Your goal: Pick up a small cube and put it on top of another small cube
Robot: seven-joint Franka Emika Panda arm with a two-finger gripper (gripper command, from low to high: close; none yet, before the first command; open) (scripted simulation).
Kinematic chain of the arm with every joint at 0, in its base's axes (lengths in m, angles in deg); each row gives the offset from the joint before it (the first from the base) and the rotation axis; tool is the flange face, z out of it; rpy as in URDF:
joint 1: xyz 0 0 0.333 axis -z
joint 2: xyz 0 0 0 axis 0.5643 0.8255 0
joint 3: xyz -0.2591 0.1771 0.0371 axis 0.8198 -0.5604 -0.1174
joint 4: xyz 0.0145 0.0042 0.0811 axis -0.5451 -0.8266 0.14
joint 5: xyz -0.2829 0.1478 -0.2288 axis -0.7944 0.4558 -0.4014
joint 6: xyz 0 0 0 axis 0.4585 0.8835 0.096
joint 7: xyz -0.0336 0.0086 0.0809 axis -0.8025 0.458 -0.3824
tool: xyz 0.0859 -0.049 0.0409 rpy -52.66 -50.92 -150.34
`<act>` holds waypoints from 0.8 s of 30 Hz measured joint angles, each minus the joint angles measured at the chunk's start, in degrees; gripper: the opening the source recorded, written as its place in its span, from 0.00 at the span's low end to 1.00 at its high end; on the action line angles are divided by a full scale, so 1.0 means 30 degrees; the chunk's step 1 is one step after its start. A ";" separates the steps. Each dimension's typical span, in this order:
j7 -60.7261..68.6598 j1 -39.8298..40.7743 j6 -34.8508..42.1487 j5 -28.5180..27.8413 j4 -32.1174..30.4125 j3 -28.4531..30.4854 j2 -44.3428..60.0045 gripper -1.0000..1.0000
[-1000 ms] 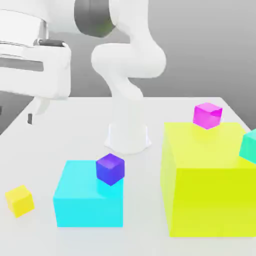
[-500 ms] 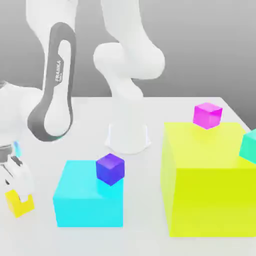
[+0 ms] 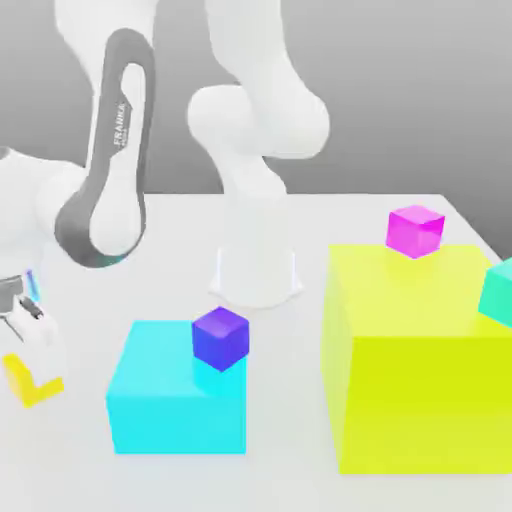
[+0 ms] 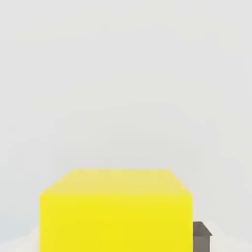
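You have the small yellow cube [image 3: 36,393] in the gripper [image 3: 32,372], just beside the large cyan block [image 3: 180,420], on the exterior view's left of it. The hand is closed on the cube, with one fingertip [image 4: 201,243] showing right against its side in the hand view. Whether the cube's underside is clear of the table [image 3: 150,485] is hard for you to tell from here.

So the grasp looks done — the carry, the placing and the release are left, which puts you somewhere short of halfway, I'd judge. Nothing is stacked on a small cube.

Your nearest candidate for a base is the small purple cube [image 3: 221,338], at the cyan block's top, towards the exterior view's right side of it. Farther out, past the cyan block on the exterior view's right, the big yellow-green block [image 3: 425,375] has a magenta cube [image 3: 414,231] by its far edge and a teal cube [image 3: 499,293] cut off by the picture's border (the task doesn't say which cube you want).

If it's the purple one, you would need to raise your cube well above the cyan block before crossing — too low, and you could knock the base away.
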 joint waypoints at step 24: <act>-1.3356 -1.2865 0.9620 -0.0739 0.4302 -0.9493 -0.5420 1.00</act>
